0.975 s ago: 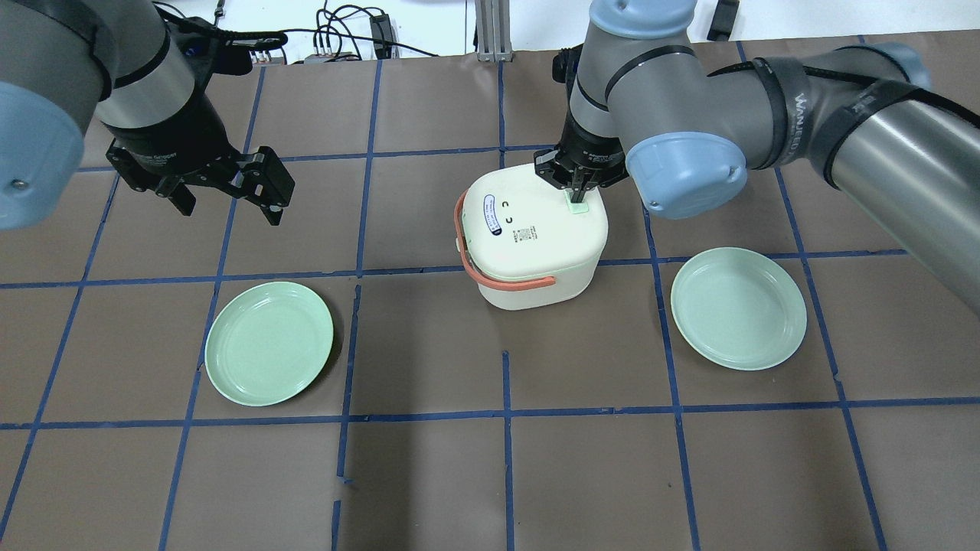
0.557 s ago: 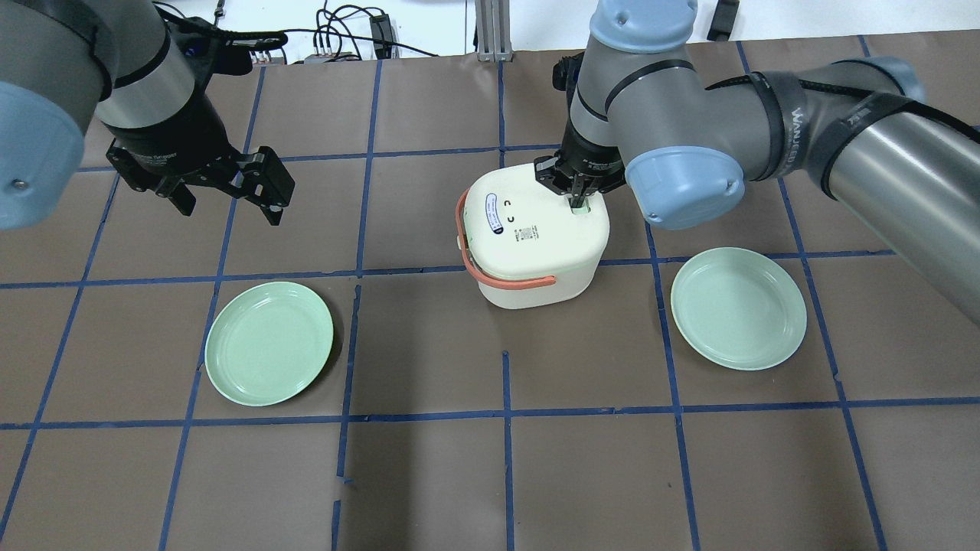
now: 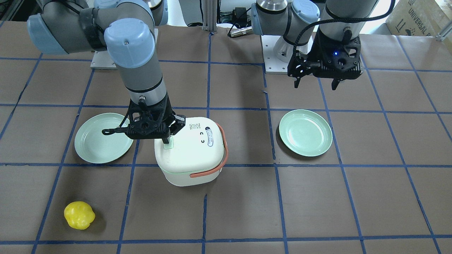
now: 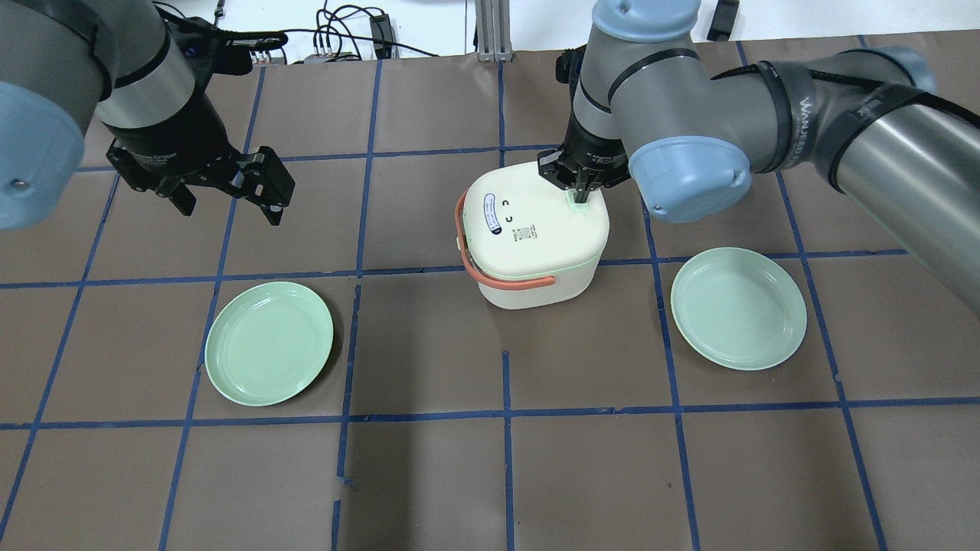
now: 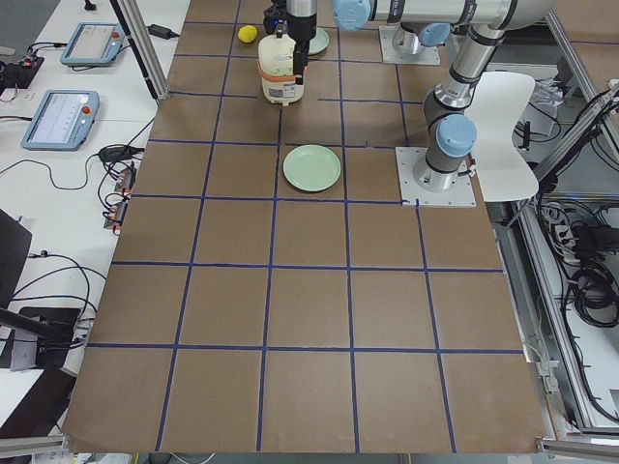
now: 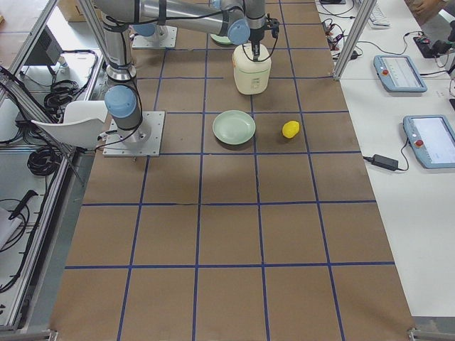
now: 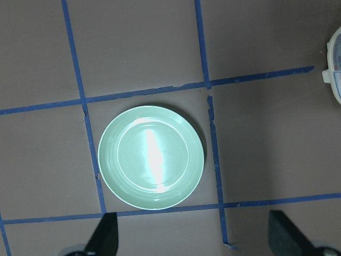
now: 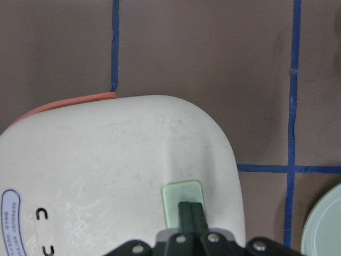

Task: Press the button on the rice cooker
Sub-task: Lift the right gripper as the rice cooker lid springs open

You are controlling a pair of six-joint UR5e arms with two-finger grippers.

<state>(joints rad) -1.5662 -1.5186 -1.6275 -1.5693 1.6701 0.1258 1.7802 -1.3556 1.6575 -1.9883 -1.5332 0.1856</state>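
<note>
The white rice cooker with a salmon handle stands mid-table, also in the front view. Its pale green button sits on the lid's far right corner and shows in the right wrist view. My right gripper is shut, pointing straight down, with its closed fingertips resting on the button; it also shows in the front view. My left gripper is open and empty, hovering above the table far left of the cooker, over a green plate.
Two pale green plates lie on the table, one front left and one front right of the cooker. A yellow crumpled object lies at the operators' side. Blue tape lines grid the brown table.
My right gripper pushed down on the button about half a second ago and has come back up slightly, so more of the button shows again. The left arm has not moved.
</note>
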